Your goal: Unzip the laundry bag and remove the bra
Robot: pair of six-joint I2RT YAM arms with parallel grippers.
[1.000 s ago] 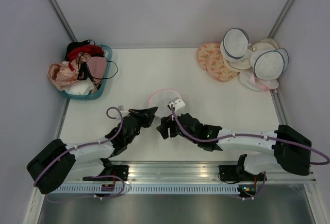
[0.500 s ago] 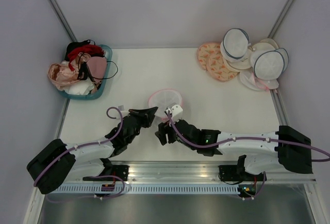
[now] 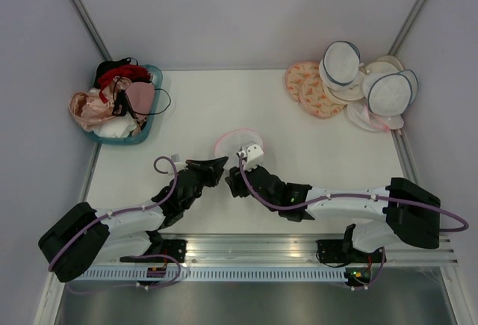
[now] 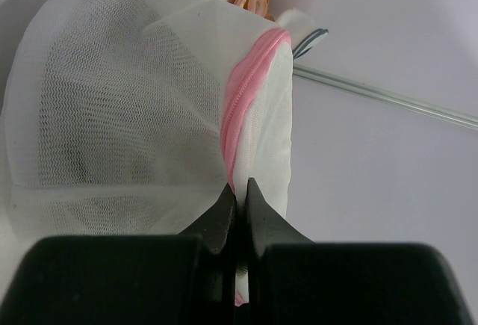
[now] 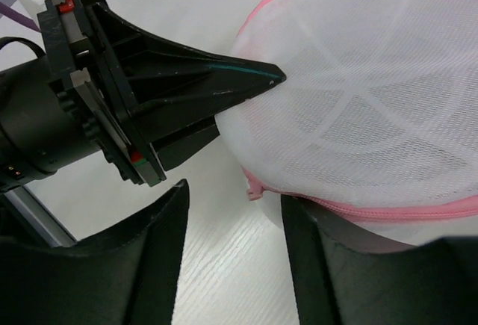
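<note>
From above, the round white mesh laundry bag with a pink zip rim (image 3: 237, 143) lies near the middle of the pale table (image 3: 194, 108), just beyond both arms. The left gripper (image 3: 222, 162) reaches its black tips to the bag's near edge. The right gripper (image 3: 231, 180) sits just beside it, also at that near edge. A teal plastic basket (image 3: 123, 140) heaped with pink, red and black bras (image 3: 112, 97) stands at the far left. White round bags with navy rims (image 3: 340, 63) and flat orange-patterned discs (image 3: 305, 86) are piled at the far right, well apart from the arms.

At the left wrist, the left gripper (image 4: 239, 209) has its two fingers pressed together on the pink zip (image 4: 246, 108) where the rim runs down to them. The laundry bag (image 4: 112, 101) bulges up and to the left of the pinch. Through the mesh shows a dim greyish shape (image 4: 89, 164), too faint to name.

At the right wrist, the right gripper (image 5: 236, 213) has its fingers spread wide, gripping nothing. The laundry bag (image 5: 366, 108) fills the upper right, its pink rim passing just above the right-hand finger. A small pink tab (image 5: 254, 188) at the rim hangs at the mouth of the gap between the fingers. The left gripper (image 5: 272, 76) comes in from the left, its point against the mesh.
</note>
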